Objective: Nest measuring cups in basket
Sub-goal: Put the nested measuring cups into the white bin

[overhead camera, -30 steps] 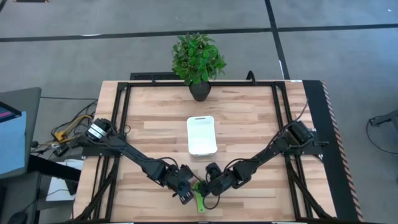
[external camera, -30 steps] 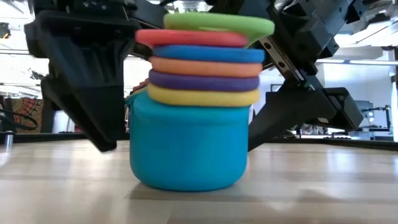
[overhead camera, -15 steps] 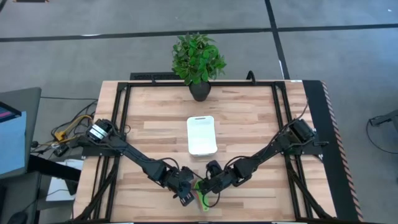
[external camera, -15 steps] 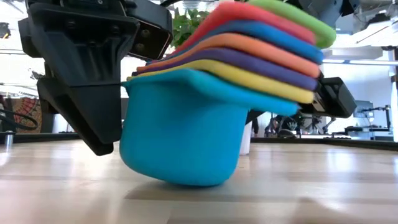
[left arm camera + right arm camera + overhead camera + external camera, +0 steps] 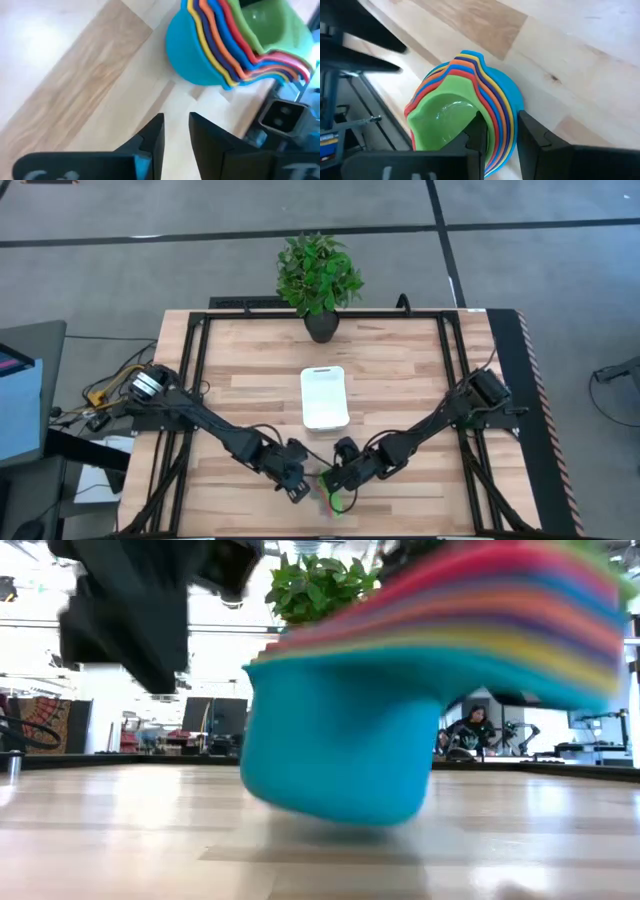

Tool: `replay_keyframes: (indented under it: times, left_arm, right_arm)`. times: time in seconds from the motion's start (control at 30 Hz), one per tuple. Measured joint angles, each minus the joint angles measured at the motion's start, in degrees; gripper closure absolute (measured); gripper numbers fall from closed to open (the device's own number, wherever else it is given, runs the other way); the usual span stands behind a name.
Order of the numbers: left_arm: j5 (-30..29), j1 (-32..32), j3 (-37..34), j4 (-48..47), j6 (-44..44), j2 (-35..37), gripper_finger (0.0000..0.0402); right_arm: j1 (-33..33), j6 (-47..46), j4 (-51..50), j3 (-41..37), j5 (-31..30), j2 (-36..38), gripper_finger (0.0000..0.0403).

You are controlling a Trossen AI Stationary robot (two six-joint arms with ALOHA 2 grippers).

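The measuring cups are nested in one stack point(image 5: 465, 110), teal at the bottom and green on top. The stack is near the table's near edge point(image 5: 336, 498) and also shows in the low view point(image 5: 340, 740) and the left wrist view point(image 5: 210, 55). My right gripper point(image 5: 501, 132) is shut on the stack, right of it in the high view point(image 5: 335, 480). My left gripper point(image 5: 176, 131) is empty, its fingers a narrow gap apart. It is just left of the stack point(image 5: 297, 488) and above table level. The white basket point(image 5: 325, 397) lies at mid-table, farther back. My right gripper pinches the stack's handle side point(image 5: 500, 150) between its two fingers. One finger point(image 5: 477, 132) lies on the green cup's top side and the other point(image 5: 532, 135) on the teal outside. It comes slanting from the table's right. The stack is tilted, handle side raised; whether its base touches the wood I cannot tell.
A potted plant point(image 5: 318, 275) stands at the table's far edge, behind the basket. Black frame rails point(image 5: 200, 360) run along the table's left and right sides. Bare wood lies between the stack and the basket.
My right gripper has tipped the upright stack, raising its handle side, and has carried it a little toward the table's right edge. My left gripper has gone up and away from the stack's left side.
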State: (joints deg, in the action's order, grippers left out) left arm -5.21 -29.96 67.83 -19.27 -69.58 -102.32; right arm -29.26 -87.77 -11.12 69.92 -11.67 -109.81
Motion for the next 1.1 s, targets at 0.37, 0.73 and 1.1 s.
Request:
replay_keyframes:
  times: [0.37,0.73,1.1]
  left_arm:
    - [-16.56,-1.44,0.02,-15.07,-0.11,19.07,0.0344]
    - [-28.16,-1.44,0.00,-26.89,-3.13,28.77,0.0345]
    - [-28.03,-1.72,0.00,-29.08,-6.67,28.19,0.0345]
  right_arm:
    - [-0.28,0.17,-6.65,0.27,-3.13,8.94,0.0320]
    - [2.30,5.91,-9.57,0.32,-6.61,17.32,0.0320]
    - [7.20,13.06,-10.07,0.32,-6.68,21.63,0.0320]
